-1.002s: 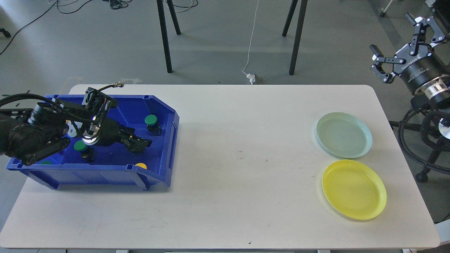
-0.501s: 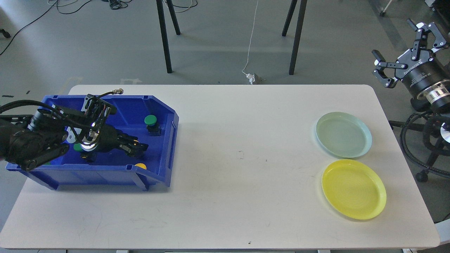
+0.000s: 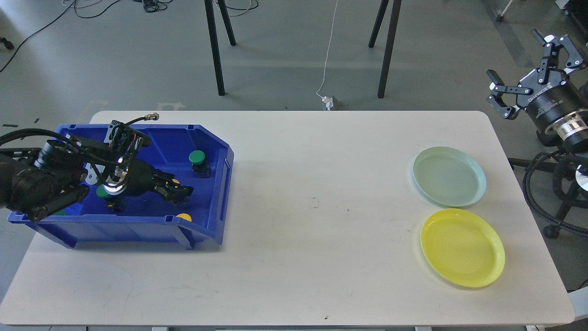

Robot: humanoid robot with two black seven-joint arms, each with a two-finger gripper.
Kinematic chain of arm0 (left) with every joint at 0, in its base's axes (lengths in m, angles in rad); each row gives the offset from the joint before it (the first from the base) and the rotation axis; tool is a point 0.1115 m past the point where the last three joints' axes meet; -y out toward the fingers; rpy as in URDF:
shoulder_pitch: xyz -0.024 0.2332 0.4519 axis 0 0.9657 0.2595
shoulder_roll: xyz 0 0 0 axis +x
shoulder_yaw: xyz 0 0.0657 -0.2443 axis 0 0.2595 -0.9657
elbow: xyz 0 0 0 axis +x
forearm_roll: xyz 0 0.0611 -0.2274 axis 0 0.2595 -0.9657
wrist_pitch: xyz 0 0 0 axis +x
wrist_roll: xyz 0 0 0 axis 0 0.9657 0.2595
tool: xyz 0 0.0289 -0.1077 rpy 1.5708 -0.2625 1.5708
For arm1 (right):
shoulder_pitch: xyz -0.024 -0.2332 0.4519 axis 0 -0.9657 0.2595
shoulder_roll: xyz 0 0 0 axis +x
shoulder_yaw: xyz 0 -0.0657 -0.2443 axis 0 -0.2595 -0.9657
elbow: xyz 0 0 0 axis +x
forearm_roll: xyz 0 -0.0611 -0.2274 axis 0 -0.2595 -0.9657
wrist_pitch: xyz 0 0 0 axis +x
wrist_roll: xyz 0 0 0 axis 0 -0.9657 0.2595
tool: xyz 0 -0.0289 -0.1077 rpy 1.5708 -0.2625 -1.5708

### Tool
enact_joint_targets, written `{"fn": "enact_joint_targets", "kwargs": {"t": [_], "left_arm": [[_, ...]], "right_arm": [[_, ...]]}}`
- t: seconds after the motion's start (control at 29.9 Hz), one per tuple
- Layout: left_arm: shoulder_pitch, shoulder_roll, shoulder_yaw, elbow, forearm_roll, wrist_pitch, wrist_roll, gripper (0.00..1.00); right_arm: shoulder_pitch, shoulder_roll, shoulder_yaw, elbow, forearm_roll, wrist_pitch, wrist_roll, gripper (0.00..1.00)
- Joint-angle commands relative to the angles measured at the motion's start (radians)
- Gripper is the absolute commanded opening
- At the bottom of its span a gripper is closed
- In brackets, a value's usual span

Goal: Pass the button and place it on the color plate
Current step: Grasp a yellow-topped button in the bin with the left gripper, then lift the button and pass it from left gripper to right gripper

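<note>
A blue bin (image 3: 220, 202) stands at the table's left and holds several buttons. A green button (image 3: 197, 157) sits at its back right. A yellow button (image 3: 184, 216) peeks over the front wall. Another green button (image 3: 104, 191) is partly hidden under my left arm. My left gripper (image 3: 178, 193) is low inside the bin, just behind the yellow button. Its fingers are dark and cannot be told apart. My right gripper (image 3: 512, 53) is open and empty, raised beyond the table's right edge. A pale green plate (image 3: 449, 176) and a yellow plate (image 3: 462, 247) lie at the right.
The white table (image 3: 312, 239) shows bare surface between the bin and the plates. Black stand legs (image 3: 215, 50) and a white cable (image 3: 327, 50) are on the floor behind. Cables and a stand (image 3: 551, 207) are right of the table.
My left gripper has hardly moved in the bin. My right gripper has drifted a little to the right, still open.
</note>
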Motion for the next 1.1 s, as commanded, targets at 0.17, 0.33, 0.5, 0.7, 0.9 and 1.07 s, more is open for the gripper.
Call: {"fn": "enact_joint_targets", "kwargs": {"t": [0.17, 0.33, 0.5, 0.7, 0.9, 1.07], "left_arm": [[0.016, -0.001, 0.002, 0.018, 0.002, -0.003, 0.0, 0.67], [0.022, -0.001, 0.002, 0.038, 0.003, 0.006, 0.0, 0.5], [0.016, -0.001, 0.0, 0.043, 0.051, 0.006, 0.0, 0.0], [-0.088, 0.094, -0.139, -0.082, -0.039, -0.055, 0.0, 0.0], [-0.055, 0.251, -0.619, -0.383, -0.507, -0.274, 0.0, 0.0], [0.074, 0.059, -0.796, -0.397, -0.747, -0.274, 0.0, 0.01]], "right_arm": [[-0.024, -0.001, 0.028, 0.017, 0.0, 0.0, 0.0, 1.0], [-0.039, -0.001, 0.038, 0.025, 0.0, 0.0, 0.0, 1.0], [-0.041, -0.003, 0.04, 0.025, 0.0, 0.0, 0.0, 1.0], [-0.041, -0.003, 0.06, 0.032, 0.0, 0.0, 0.002, 1.0], [-0.041, -0.137, 0.06, 0.285, -0.067, 0.0, 0.003, 1.0], [-0.043, -0.229, 0.046, 0.628, -0.288, -0.093, 0.006, 1.0]]}}
